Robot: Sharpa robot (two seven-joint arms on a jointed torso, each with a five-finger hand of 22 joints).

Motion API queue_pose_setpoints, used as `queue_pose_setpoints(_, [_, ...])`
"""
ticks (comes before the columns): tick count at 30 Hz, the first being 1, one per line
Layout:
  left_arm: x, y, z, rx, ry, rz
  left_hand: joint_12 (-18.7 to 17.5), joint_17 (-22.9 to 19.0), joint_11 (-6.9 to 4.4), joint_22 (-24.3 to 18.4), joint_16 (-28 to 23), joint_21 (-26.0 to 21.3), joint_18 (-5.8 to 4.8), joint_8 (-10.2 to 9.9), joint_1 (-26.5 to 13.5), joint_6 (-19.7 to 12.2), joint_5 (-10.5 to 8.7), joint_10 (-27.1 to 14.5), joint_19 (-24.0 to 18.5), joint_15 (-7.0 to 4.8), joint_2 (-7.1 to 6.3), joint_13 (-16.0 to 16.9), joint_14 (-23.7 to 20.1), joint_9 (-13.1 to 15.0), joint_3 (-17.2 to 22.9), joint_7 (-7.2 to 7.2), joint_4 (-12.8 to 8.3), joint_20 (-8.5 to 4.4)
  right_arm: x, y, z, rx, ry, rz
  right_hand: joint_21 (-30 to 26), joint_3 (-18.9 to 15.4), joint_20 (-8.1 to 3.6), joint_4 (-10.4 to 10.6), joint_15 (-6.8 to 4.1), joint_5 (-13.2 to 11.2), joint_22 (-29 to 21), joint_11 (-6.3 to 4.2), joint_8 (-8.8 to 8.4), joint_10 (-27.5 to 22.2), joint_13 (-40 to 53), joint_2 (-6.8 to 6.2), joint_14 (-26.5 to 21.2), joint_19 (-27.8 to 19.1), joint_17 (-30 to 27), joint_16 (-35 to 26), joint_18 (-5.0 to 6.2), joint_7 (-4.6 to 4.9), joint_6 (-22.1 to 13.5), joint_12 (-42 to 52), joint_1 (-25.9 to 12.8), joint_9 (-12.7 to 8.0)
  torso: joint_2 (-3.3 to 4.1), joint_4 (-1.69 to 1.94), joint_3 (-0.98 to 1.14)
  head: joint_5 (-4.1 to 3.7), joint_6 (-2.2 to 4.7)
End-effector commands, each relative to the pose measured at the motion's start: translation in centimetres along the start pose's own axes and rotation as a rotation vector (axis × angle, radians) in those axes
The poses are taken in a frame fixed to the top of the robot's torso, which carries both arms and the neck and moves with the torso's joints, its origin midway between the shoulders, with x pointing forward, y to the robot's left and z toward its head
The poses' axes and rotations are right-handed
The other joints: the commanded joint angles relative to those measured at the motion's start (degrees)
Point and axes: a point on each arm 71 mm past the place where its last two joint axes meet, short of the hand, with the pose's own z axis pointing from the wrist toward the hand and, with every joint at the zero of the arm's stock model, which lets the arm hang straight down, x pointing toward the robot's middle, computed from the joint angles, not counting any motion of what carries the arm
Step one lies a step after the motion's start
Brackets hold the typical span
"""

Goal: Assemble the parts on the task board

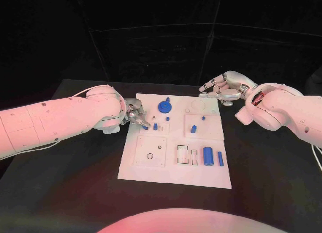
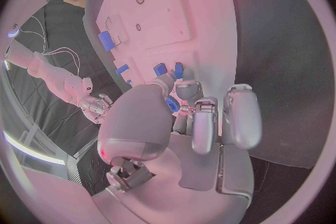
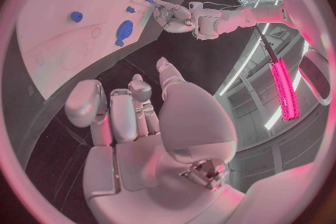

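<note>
Nearest the viewer, along the near edge of the white task board (image 1: 176, 177): one large blue cylinder (image 1: 209, 156) lying flat, long axis running near-to-far, with a slimmer blue pin (image 1: 220, 158) just beside it on the right, parallel. Mid-board: a short blue peg (image 1: 193, 129) in a square recess; a small blue stud (image 1: 203, 118) beyond it. Far half: a blue gear-like part (image 1: 164, 106), knob uppermost. Left edge of board: left hand (image 1: 135, 114) low over the plate, fingertips (image 2: 183, 91) closed round a small blue part (image 2: 172, 104), apparently pinched, with one more small blue peg (image 1: 155, 126) standing just beside those fingertips, toward the board's centre. Right hand (image 1: 224, 88): held off the board's far right corner, above the black table (image 1: 70, 160), fingers loosely curled, carrying nothing. Judgement: the left hand is much the nearer to the pegs and their sockets, which lie just inboard of it; the right hand stands well apart from every part.
</note>
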Motion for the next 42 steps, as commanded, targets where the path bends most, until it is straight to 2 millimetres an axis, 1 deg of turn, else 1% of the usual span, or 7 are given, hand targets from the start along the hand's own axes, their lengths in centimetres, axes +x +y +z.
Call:
queue_pose_setpoints(1, [0.54,-0.02,0.03,-0.009,0.035,0.030,0.08,15.10,-0.10,0.05,0.19,-0.13,0.20,0.29,0.07,0.05,0.30,0.48,0.38,-0.50,-0.22,-0.01,5.94,0.09,5.64,-0.40,-5.45,-0.55,0.02,0.21,0.04,-0.014,0.008,-0.001,-0.25,-0.35,-0.01,0.02,-0.16,0.31,-0.08,-0.18,0.36,-0.41,-0.06,0.37,1.55,-0.20,-0.06,-0.31,0.60,-0.03,-0.23,-0.38,0.01,-0.08,-0.02,0.00,0.01,0.00,-0.01])
queue_pose_setpoints(10, [0.46,-0.18,0.12,-0.003,0.020,0.021,0.17,15.10,-0.08,-0.02,0.19,-0.22,0.22,0.52,-1.14,0.26,0.30,0.64,0.36,-0.48,-0.56,0.09,5.94,0.20,6.57,-0.39,-5.20,-0.53,0.05,0.25,0.04,-0.016,0.008,-0.001,-0.25,-0.35,-0.01,0.02,-0.16,0.31,-0.08,-0.18,0.36,-0.41,-0.06,0.37,1.55,-0.20,-0.06,-0.31,0.60,-0.03,-0.23,-0.38,0.01,-0.08,0.02,-0.02,0.04,-0.06,-0.03])
queue_pose_setpoints(17, [0.32,-0.15,0.34,-0.010,0.013,0.004,0.55,15.10,-0.22,0.39,0.19,0.01,0.16,1.48,-5.52,1.34,0.30,1.05,0.53,-0.57,-1.36,0.41,5.94,0.67,5.73,-0.64,-2.86,-0.56,0.06,0.27,0.02,-0.017,0.008,-0.001,-0.25,-0.35,-0.01,0.02,-0.16,0.31,-0.08,-0.18,0.36,-0.41,-0.06,0.37,1.55,-0.20,-0.06,-0.31,0.60,-0.03,-0.23,-0.38,0.01,-0.08,0.02,-0.06,0.03,-0.19,-0.01])
queue_pose_setpoints(24, [0.25,-0.05,0.58,-0.027,0.021,0.006,1.10,15.10,-0.52,1.14,0.19,0.49,0.04,2.36,-8.14,1.94,0.29,1.44,0.80,-0.86,-2.11,0.97,5.94,1.22,4.96,-1.02,-1.63,-0.77,0.04,0.26,-0.02,-0.016,0.008,-0.001,-0.39,-0.59,-0.02,0.17,-0.16,0.28,-0.26,-0.18,0.48,-0.58,-0.34,0.42,1.56,-0.23,-0.12,-0.40,0.62,-0.03,-0.25,-0.56,-0.05,-0.07,-0.02,-0.14,0.06,-0.47,-0.16])
queue_pose_setpoints(26, [0.23,-0.06,0.66,-0.029,0.022,0.006,1.22,15.10,-0.59,1.27,0.19,0.58,0.02,2.52,-8.51,2.00,0.30,1.53,0.85,-0.92,-2.28,1.10,5.94,1.33,4.85,-1.09,-1.50,-0.82,0.03,0.26,-0.03,-0.015,0.008,-0.001,-0.39,-0.59,-0.02,0.17,-0.16,0.28,-0.26,-0.18,0.48,-0.58,-0.34,0.42,1.56,-0.23,-0.12,-0.40,0.62,-0.03,-0.25,-0.56,-0.05,-0.07,-0.03,-0.08,0.00,-0.55,-0.19])
queue_pose_setpoints(38, [0.10,-0.01,0.87,-0.043,0.017,0.003,1.57,15.10,-0.82,1.69,0.19,0.84,-0.06,3.35,-10.41,2.27,0.29,1.78,1.00,-1.17,-3.23,1.41,5.94,1.94,4.00,-1.34,-0.80,-1.07,0.00,0.23,-0.07,-0.014,0.007,-0.001,-0.55,-0.72,-0.02,0.27,-0.16,0.27,-0.54,-0.18,0.52,-0.72,-0.55,0.42,1.57,-0.33,-0.10,-0.41,0.67,-0.03,-0.26,-0.74,-0.15,-0.07,-0.04,0.01,0.01,-0.81,-0.24])
queue_pose_setpoints(42, [0.01,0.16,0.87,-0.052,0.010,-0.001,1.53,15.10,-0.73,1.59,0.19,0.74,-0.04,3.66,-12.35,2.27,0.29,1.72,0.97,-1.15,-4.34,1.31,5.94,2.20,2.55,-1.22,0.12,-1.12,-0.05,0.19,-0.09,-0.013,0.005,-0.001,-0.70,-0.82,-0.02,0.36,-0.15,0.28,-0.79,-0.17,0.55,-0.82,-0.69,0.44,1.58,-0.42,-0.08,-0.41,0.71,-0.03,-0.27,-0.85,-0.23,-0.07,-0.06,0.04,-0.01,-0.82,-0.23])
